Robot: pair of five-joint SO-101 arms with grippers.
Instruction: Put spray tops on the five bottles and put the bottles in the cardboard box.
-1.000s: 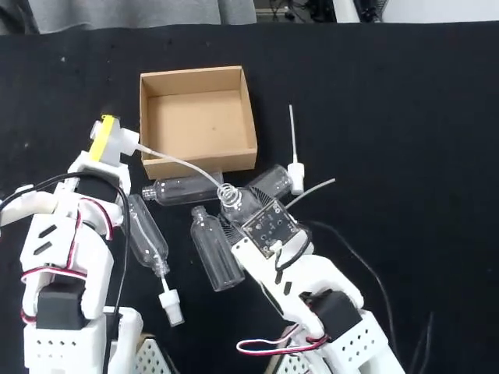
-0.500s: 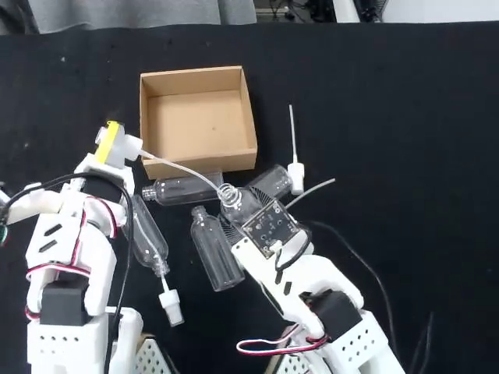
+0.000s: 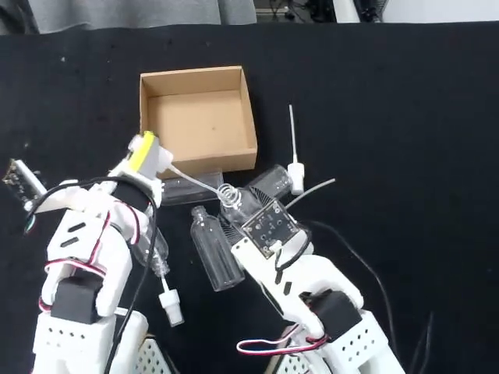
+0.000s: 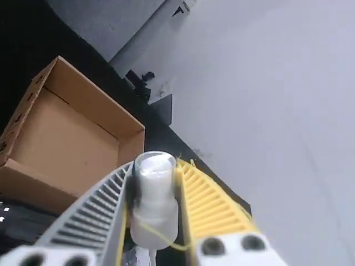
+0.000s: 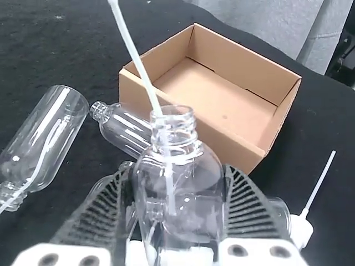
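Left gripper (image 4: 155,169), closed on a spray top (image 4: 152,208) whose dip tube (image 5: 136,55) reaches into the open neck of the bottle (image 5: 176,149) clamped in the right gripper (image 5: 176,177). The cardboard box (image 5: 244,66) lies just beyond both grippers; loose bottles (image 5: 39,138) lie beside the right gripper.
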